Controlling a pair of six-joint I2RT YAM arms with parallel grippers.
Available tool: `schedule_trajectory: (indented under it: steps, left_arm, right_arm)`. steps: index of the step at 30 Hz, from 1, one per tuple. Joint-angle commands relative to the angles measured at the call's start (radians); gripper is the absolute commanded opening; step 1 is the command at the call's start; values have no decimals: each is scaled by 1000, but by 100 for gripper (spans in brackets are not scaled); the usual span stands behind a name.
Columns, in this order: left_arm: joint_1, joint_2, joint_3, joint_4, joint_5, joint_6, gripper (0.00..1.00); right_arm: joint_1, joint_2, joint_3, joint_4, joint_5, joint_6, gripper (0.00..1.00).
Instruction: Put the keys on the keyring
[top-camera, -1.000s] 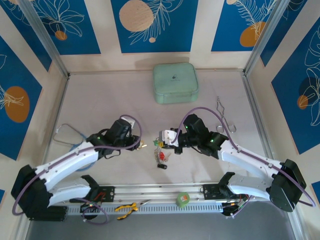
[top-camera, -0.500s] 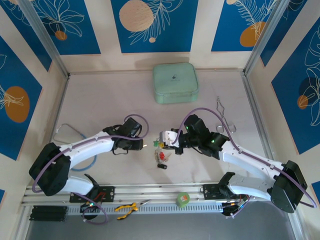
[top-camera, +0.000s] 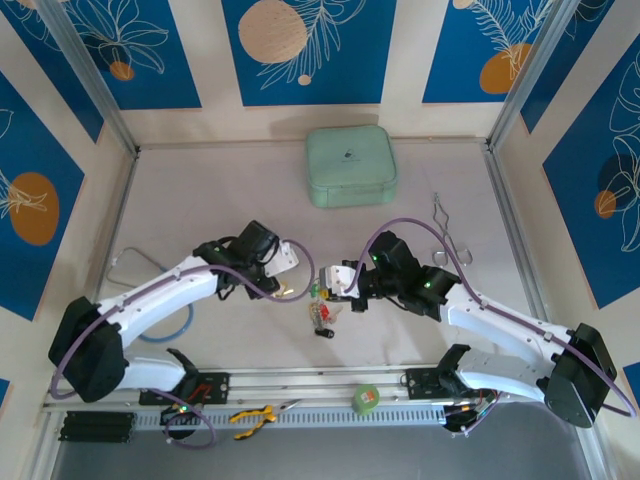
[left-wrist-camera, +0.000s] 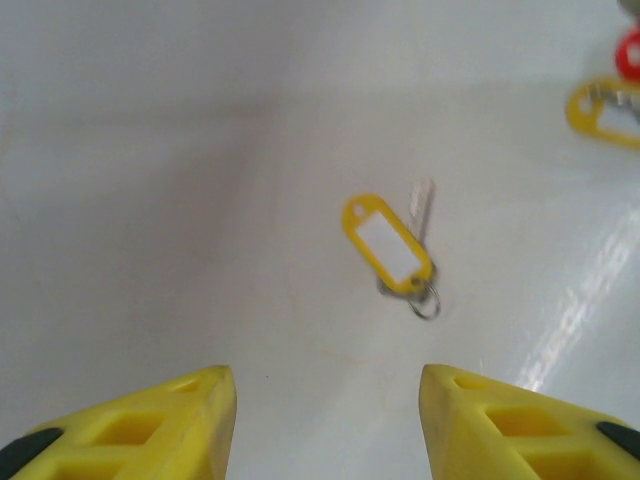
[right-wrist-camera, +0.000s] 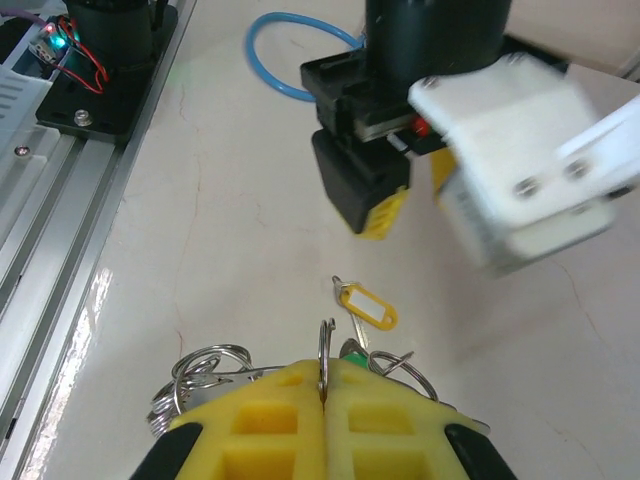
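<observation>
Near the middle of the worktop (top-camera: 200, 190), towards its near edge, the left gripper (left-wrist-camera: 325, 400) and the right gripper (right-wrist-camera: 325, 388) face each other, close but not touching.

Left gripper: the fingers are spread apart and hold nothing, with their tips above bare surface. A yellow-tagged key (left-wrist-camera: 392, 245) lies flat on the worktop just ahead of these fingers, between the two grippers. Its small split ring and metal blade show beside the tag.

Right gripper: the fingers are pressed together on the thin wire of the keyring (right-wrist-camera: 325, 350), which stands on edge out of the fingertips. The other keys (right-wrist-camera: 205, 372) lie bunched against the right fingers on both sides, among them a green-headed key (right-wrist-camera: 350, 350). Whether each is threaded on the keyring cannot be told. A red tag (top-camera: 323, 313) lies just on the near side of the right gripper.

A mint-green case (top-camera: 351, 166) rests near the far edge, well apart from the grippers.
</observation>
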Motion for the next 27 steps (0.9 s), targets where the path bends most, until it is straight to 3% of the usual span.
schedule_trajectory:
  steps: [1, 9, 20, 27]
  left_arm:
    - [6, 96, -17, -73, 70, 88, 49]
    - [6, 195, 28, -15, 156, -16, 47]
    - [9, 313, 80, 5, 119, -32, 44]
    - [13, 343, 87, -1, 114, -27, 32]
  right_arm:
    - [10, -22, 15, -10, -7, -10, 0]
    - [13, -34, 23, -26, -4, -17, 0]
    - [16, -37, 21, -22, -7, -16, 0]
    - [16, -38, 21, -23, -4, -16, 0]
